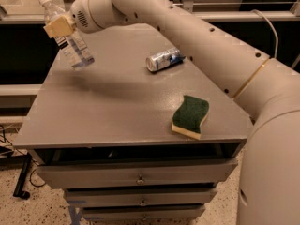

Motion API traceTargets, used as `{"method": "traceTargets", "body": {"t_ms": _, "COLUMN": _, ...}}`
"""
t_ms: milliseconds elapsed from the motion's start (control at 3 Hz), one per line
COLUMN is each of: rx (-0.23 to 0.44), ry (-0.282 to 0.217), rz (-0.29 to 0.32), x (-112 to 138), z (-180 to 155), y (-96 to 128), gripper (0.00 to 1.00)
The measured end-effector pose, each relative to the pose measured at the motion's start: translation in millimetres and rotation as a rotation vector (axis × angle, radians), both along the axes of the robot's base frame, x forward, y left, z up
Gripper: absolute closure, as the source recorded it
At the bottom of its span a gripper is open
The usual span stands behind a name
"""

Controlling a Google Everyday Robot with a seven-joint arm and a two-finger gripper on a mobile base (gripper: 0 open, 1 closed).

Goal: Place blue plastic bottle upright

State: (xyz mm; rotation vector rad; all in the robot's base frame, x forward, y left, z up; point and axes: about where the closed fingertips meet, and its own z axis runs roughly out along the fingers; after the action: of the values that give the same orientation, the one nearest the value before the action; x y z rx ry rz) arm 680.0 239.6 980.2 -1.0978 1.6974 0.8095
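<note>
The claw [58, 26] grips the tilted blue plastic bottle [75, 50] above the table [117, 111], far left.

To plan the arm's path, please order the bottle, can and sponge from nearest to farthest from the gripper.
1. The bottle, held in the gripper, far left.
2. The can, lying at the back, middle.
3. The sponge, front right.

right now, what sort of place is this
Probably a lab or workshop test area: a grey metal drawer cabinet serves as the table, cables lie on the speckled floor, metal railing runs behind. The gripper holds the blue plastic bottle tilted above the cabinet's far-left corner.
</note>
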Motion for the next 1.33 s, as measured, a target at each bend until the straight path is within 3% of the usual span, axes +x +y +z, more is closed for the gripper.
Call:
{"method": "traceTargets", "body": {"t_ms": 333, "rx": 0.021, "ry": -0.047, "rz": 0.015, "x": -4, "z": 2, "y": -1, "gripper": 1.00}}
{"method": "traceTargets", "body": {"t_ms": 1000, "rx": 0.096, "ry": -0.255, "rz": 0.074, "x": -14, "z": 15, "y": -19, "gripper": 1.00}}
{"method": "traceTargets", "body": {"t_ms": 1333, "rx": 0.164, "ry": -0.295, "rz": 0.076, "x": -15, "z": 9, "y": -21, "gripper": 1.00}}
